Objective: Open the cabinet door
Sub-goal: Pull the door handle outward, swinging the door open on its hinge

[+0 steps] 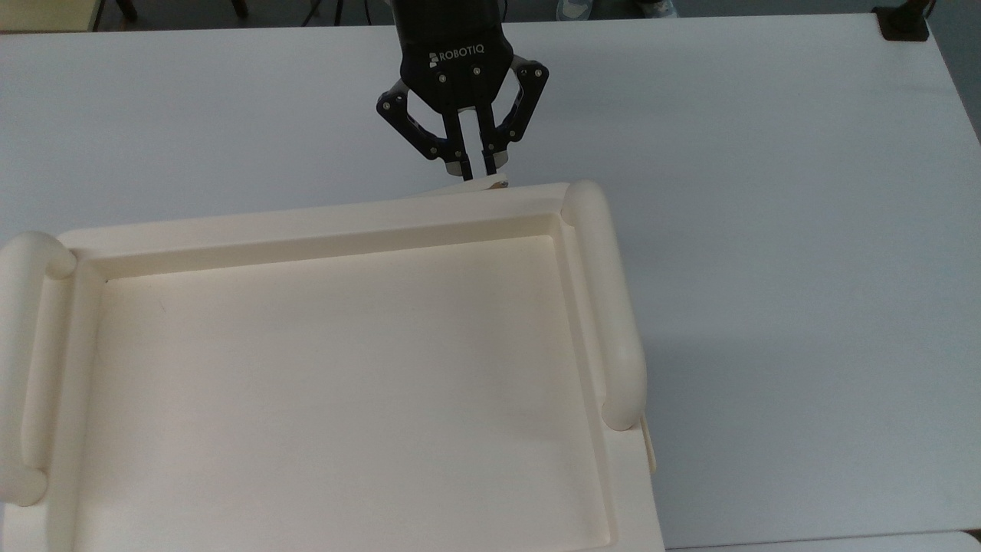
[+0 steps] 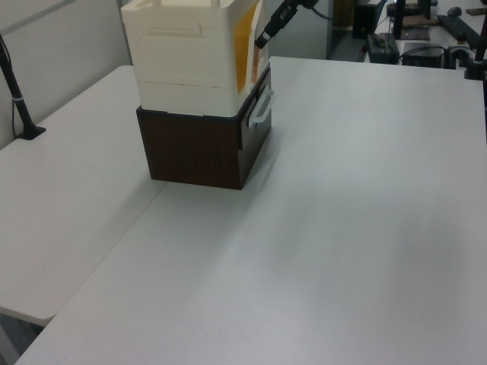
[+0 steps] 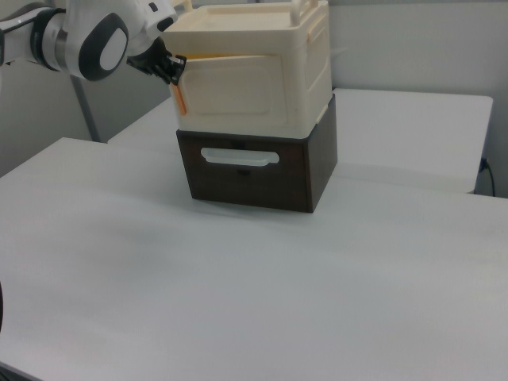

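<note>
The cream cabinet [image 2: 183,53] stands on a dark brown drawer box [image 2: 198,148]. Its cabinet door [image 3: 238,91] is ajar. The door's free edge [image 1: 471,186] pokes out past the rim of the recessed top [image 1: 329,368] in the top view. An orange gap [image 2: 245,42] shows behind the door [image 2: 259,57] in the left view. My black gripper [image 1: 477,170] is shut on that free edge, just off the cabinet's front. The gripper [image 2: 268,36] sits at the cabinet's upper right corner in the left view. In the right view the gripper [image 3: 176,67] is at the door's upper left corner.
The brown box [image 3: 246,171] has a drawer with a white handle [image 3: 238,157] below the door. Rounded tubular handles [image 1: 609,307] run along the cabinet's top sides. White table [image 1: 766,230] spreads wide around the stack. A black post [image 2: 19,99] stands at the left view's left.
</note>
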